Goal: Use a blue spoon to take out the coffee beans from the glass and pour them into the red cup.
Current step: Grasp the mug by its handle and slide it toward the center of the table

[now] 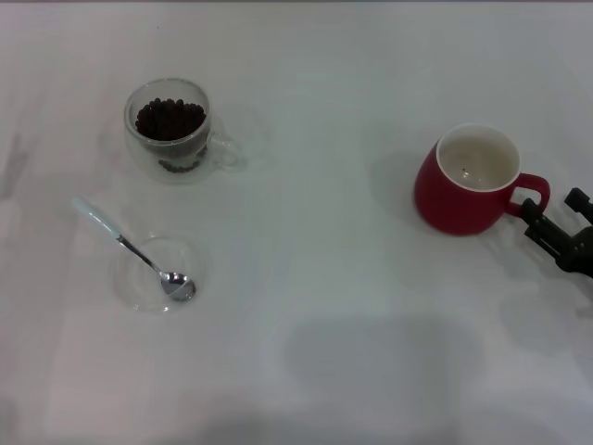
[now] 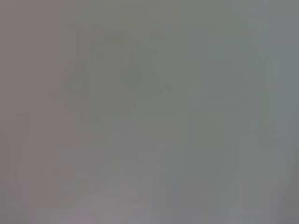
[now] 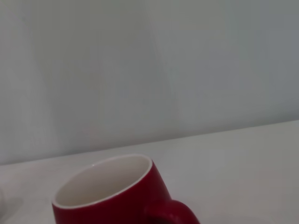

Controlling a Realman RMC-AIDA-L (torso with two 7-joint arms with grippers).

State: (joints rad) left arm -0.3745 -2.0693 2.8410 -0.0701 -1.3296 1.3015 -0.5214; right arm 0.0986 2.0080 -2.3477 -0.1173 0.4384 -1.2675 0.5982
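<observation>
Right now my right end effector (image 1: 556, 236) sits at the right edge of the head view, low over the white surface (image 1: 352, 306), just beside the loop handle of the red cup (image 1: 471, 181). Its dark fingers point toward that handle without clearly touching it, and they are open. My right wrist view shows the red cup (image 3: 117, 196) close up, upright, its cream inside facing up and its handle turned toward the camera. I see no sign of the left end effector in the head view, and my left wrist view shows only a blank grey field, so I cannot place it. Well apart from the right end effector, across on the left side of the surface, the glass (image 1: 171, 130) stands upright with its handle pointing right, and the coffee beans (image 1: 170, 119) fill its inner well. Nearer to me than the glass, the blue spoon (image 1: 134, 250) lies with its metal bowl resting in a shallow clear saucer (image 1: 157, 273) and its pale blue handle reaching out over the saucer's rim, up and to the left.
</observation>
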